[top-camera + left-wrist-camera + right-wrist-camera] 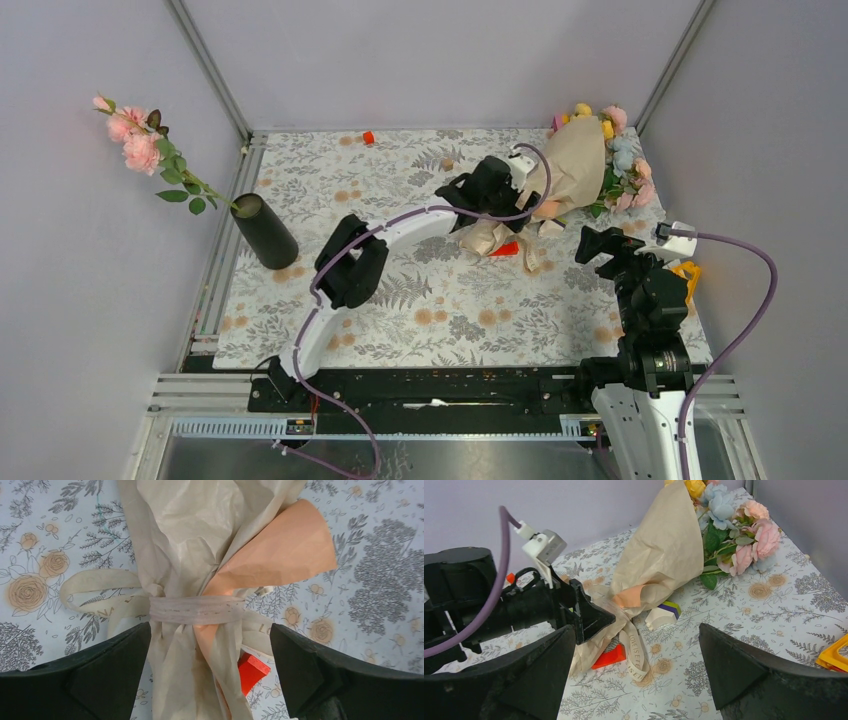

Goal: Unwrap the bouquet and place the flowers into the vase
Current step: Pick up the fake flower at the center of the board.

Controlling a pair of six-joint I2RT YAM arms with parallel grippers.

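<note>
Claws on both arms gape wide and hold nothing. At the far left of the table the vase stands at the cloth's edge, leaning in the top view, with one spray of pink flowers already in it.

Toward the middle, the left claw hangs over the narrow tied end of the bouquet. In its wrist view the two fingers stand either side of the crinkled paper, just below the cream ribbon that cinches it. I cannot tell whether they touch the paper. A bow loop lies out to one side of the knot, and a red block sits half under the paper.

Further right the cone widens toward the back corner, where the rest of the flowers spill out, pink, pale blue and yellow. A small white block lies just beside the paper.

Rightmost, the right claw waits near the bouquet, apart from it, with a yellow toy beside that arm.

By my judgement the unwrapping is the step in hand: the ribbon is tied and the paper closed. The next move calls for pinching a loose loop or tail, not the flat band, and pulling it away from the knot while the other claw steadies the cone so that the bundle does not drag along.
</note>
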